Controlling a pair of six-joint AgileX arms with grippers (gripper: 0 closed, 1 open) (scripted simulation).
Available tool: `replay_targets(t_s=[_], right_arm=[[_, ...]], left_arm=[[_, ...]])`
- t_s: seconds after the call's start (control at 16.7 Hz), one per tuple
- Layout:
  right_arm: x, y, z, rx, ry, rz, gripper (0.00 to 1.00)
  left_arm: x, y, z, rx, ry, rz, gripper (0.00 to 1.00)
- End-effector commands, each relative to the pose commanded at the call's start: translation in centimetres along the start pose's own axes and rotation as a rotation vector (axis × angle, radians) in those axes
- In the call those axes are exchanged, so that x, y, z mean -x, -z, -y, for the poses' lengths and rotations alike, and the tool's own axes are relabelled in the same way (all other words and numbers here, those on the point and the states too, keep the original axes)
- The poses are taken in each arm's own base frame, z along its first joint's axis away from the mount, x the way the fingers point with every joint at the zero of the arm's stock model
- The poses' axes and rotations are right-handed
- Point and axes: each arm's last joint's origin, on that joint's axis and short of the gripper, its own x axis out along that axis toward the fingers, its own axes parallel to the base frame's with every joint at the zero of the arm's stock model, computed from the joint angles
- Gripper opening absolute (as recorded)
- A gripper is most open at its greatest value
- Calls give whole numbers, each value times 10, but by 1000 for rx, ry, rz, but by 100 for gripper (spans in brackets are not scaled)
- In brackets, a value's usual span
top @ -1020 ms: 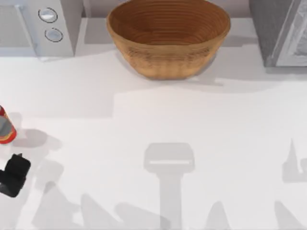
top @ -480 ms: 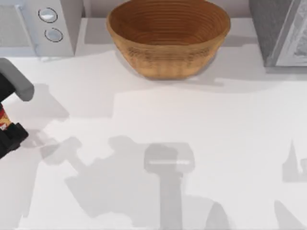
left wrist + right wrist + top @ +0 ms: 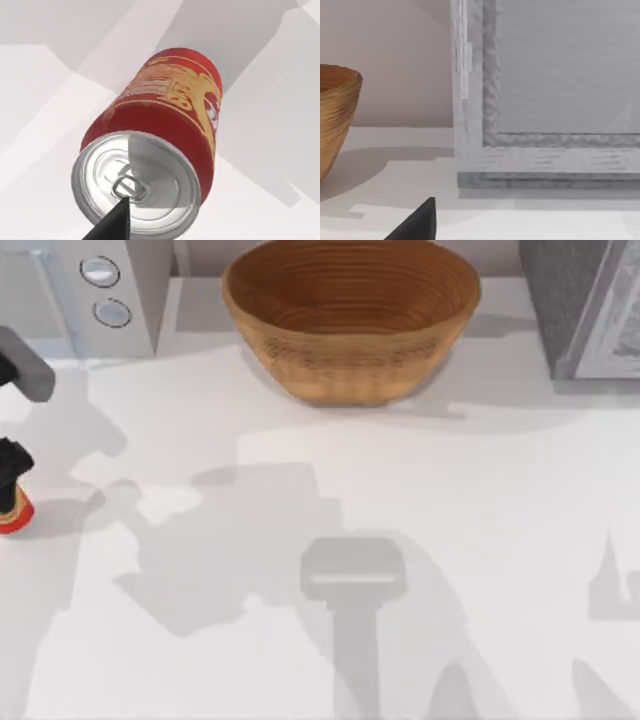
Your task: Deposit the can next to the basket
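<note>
Top view: at the table's far left edge, the black left gripper (image 3: 12, 462) sits directly over the slim red can (image 3: 14, 512) with cream-yellow label; whether its fingers grip the can cannot be determined. Farther right, well apart, the large tan woven bowl-shaped basket (image 3: 350, 320) stands at the back centre.

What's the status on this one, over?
Left gripper over the can at the table's left edge. Can not yet by the basket. Path between looks open. Right arm parked.

red can (image 3: 165, 120) with gold print, tan ribbed basket (image 3: 350, 315), seemingly woven
</note>
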Motion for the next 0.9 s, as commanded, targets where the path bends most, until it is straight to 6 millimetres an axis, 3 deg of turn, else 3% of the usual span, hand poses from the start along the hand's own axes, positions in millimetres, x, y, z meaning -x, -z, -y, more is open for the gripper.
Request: replay_targets(t_s=[0.24, 0.6, 0.9], right_arm=[[0, 0, 0, 0, 0, 0, 100], [0, 0, 0, 0, 0, 0, 100], [0, 0, 0, 0, 0, 0, 100]], left_arm=[[14, -3, -16, 18, -17, 22, 100], [16, -4, -15, 15, -24, 29, 100], [-19, -5, -18, 20, -19, 26, 100]])
